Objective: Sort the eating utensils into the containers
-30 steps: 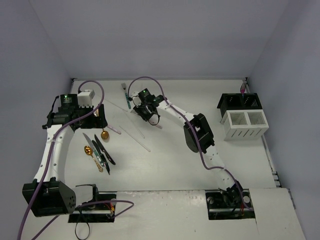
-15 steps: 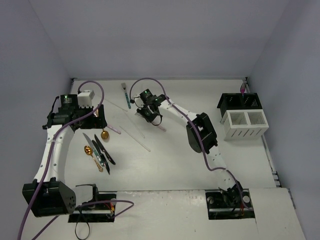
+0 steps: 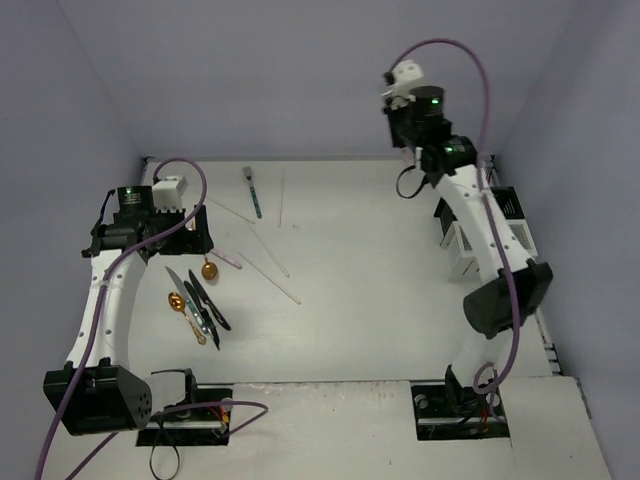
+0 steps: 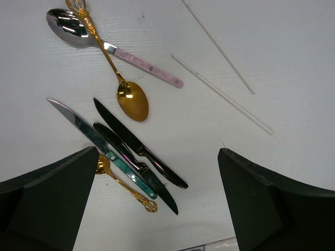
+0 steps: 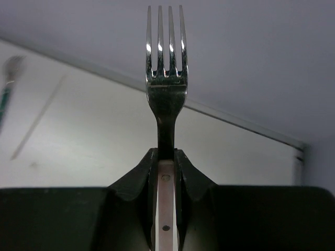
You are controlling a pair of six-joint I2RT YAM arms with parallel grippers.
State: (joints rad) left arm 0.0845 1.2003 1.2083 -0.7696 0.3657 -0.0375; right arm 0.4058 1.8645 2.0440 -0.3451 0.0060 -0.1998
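My right gripper (image 3: 393, 127) is raised high over the table's back right and is shut on a fork (image 5: 166, 78) with a pale pink handle, tines pointing away; the jaws (image 5: 166, 154) clamp its neck. The black bin (image 3: 505, 205) and the white slotted bin (image 3: 470, 262) stand at the right, partly hidden by that arm. My left gripper (image 3: 195, 240) is open and empty (image 4: 157, 157) above two black knives (image 4: 138, 149), a teal-handled knife (image 4: 89, 136), two gold spoons (image 4: 132, 102) and a pink-handled spoon (image 4: 141, 63).
Pale sticks (image 3: 268, 250) lie in the middle left of the table; they also show in the left wrist view (image 4: 220, 94). A teal-handled utensil (image 3: 252, 192) lies near the back wall. The robot base plates (image 3: 190, 415) sit at the near edge.
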